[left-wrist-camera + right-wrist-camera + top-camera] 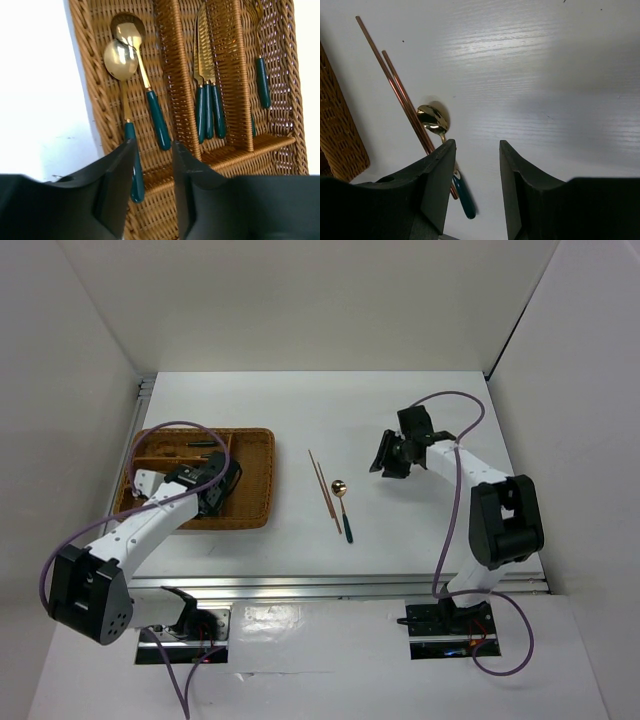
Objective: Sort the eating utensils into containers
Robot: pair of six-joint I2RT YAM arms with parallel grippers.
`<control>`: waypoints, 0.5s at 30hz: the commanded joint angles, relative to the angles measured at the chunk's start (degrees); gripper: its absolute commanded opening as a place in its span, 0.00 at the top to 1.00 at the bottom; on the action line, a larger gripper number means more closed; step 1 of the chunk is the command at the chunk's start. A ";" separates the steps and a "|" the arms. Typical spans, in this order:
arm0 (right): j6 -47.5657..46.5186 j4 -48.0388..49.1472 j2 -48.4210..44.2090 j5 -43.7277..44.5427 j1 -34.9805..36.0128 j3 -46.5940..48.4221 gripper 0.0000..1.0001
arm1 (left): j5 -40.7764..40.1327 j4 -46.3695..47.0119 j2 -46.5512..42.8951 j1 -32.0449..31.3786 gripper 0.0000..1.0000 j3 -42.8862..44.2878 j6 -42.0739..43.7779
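Observation:
The brown wicker tray (262, 502) lies at the left of the table. My left gripper (215, 492) hovers over it, open and empty. In the left wrist view (152, 150) its fingers straddle bare weave beside the teal handle of one of two gold spoons (121, 60) in the tray's (95, 95) outer compartment. Knives lie in the middle compartment, a fork (262, 82) in the far one. A gold spoon (343, 502) and two gold chopsticks (322, 490) lie on the table. My right gripper (386, 456) is open above the table, right of them.
In the right wrist view the open gripper (476, 147) hangs over bare white table, with the spoon (433, 118) and chopsticks (395, 85) at its left finger and the tray corner (340, 135) at the left edge. White walls enclose the table.

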 commanded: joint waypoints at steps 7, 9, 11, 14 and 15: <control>-0.82 2.41 2.30 -2.72 -0.40 3.65 0.54 | 8.87 12.09 3.60 1.21 0.43 2.85 3.10; -0.82 2.41 2.30 -2.72 -0.40 3.65 0.54 | 10.38 15.33 3.60 1.74 0.43 1.70 6.95; -1.87 2.41 2.30 -3.25 -0.40 3.65 0.54 | 12.49 19.56 3.60 1.74 0.44 1.08 12.99; -2.58 2.93 1.68 -4.47 -0.40 3.65 0.54 | 15.73 27.27 3.60 2.27 0.44 2.31 24.25; -3.36 3.45 1.68 -5.09 -0.40 3.65 0.54 | 17.14 30.35 3.60 2.27 0.44 2.31 33.51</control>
